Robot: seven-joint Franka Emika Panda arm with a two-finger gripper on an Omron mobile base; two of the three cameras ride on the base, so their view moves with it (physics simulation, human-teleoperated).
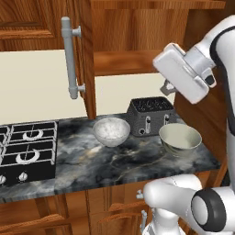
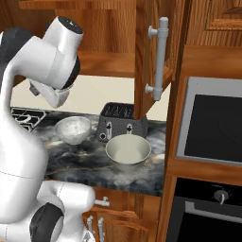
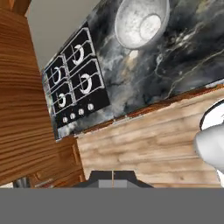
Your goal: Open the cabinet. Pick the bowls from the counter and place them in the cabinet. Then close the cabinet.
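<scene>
I hold the arm high over the desk, its hand raised level with the cabinet's lower edge, because the doors already stand swung out and the bowls are the next job as I judge it. In the left base view one door juts edge-on toward the camera, its silver bar handle facing left; in the right base view the other door hangs open the same way with its handle facing right. That leaves the shelf between them bare and reachable.

The speckled bowl sits upright on the desk just left of the toaster, between it and the hob. The cream bowl sits upright in front of the toaster's right end, near the desk's front edge. The two bowls are apart, so each can be taken alone.

The hand camera looks steeply down past the desk's front edge, catching the speckled bowl and the hob, which suggests I am lining up on that bowl first. The fingers show as a dark sliver at the bottom of the hand view; I cannot tell whether they are spread or pressed together. They carry nothing that I can see.
</scene>
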